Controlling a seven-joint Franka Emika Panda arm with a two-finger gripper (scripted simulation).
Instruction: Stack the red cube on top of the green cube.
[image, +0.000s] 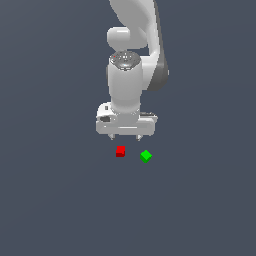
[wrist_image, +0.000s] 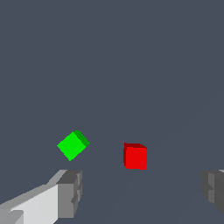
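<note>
The red cube (image: 120, 151) rests on the grey floor, with the green cube (image: 145, 156) a short way to the exterior view's right of it, turned at an angle. The two cubes are apart. My gripper (image: 126, 136) hangs above and slightly behind them, open and holding nothing. In the wrist view the red cube (wrist_image: 135, 156) lies ahead of the gap between my fingers (wrist_image: 70, 192), and the green cube (wrist_image: 72, 145) sits off to one side near one fingertip. My gripper (wrist_image: 142, 192) is well apart from both.
A plain dark grey floor (image: 60, 200) stretches all around. The white arm (image: 132, 60) rises behind the cubes.
</note>
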